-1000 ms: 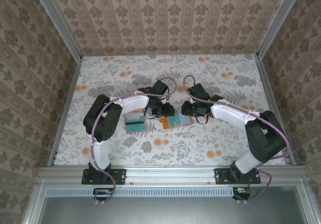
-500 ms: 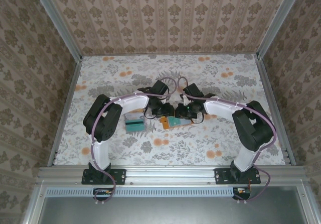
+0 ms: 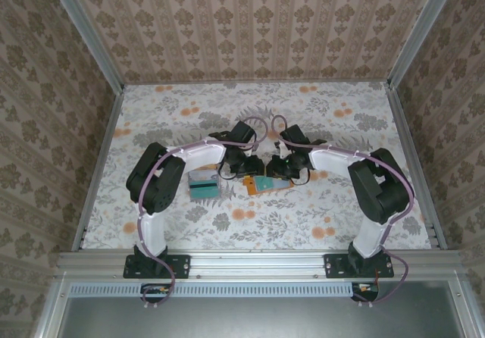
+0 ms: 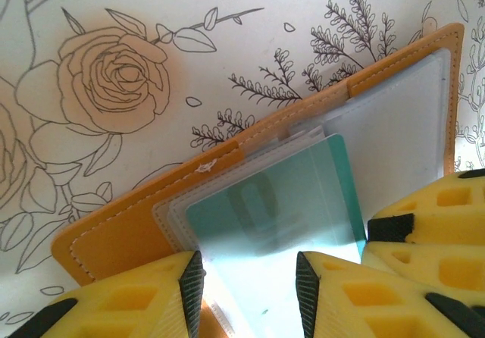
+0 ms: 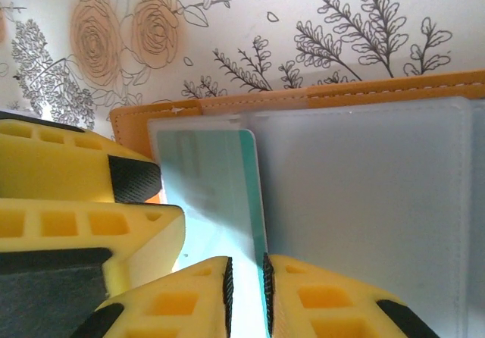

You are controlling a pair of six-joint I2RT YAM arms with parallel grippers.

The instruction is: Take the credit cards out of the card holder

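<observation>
right end effector [image 5: 247,286] part open over teal card [image 5: 214,177], left end effector [image 4: 248,279] part open

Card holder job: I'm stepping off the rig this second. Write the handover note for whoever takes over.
Left gripper: open, low over the open card holder, jaws apart above the teal card.
Right gripper: part open over the teal card's right edge; card looks partly out of its clear sleeve.
Done: loose cards lie on the table on the left arm's side of the holder.
Left: draw the teal card free, set it with the others, then check the remaining sleeves.
</observation>
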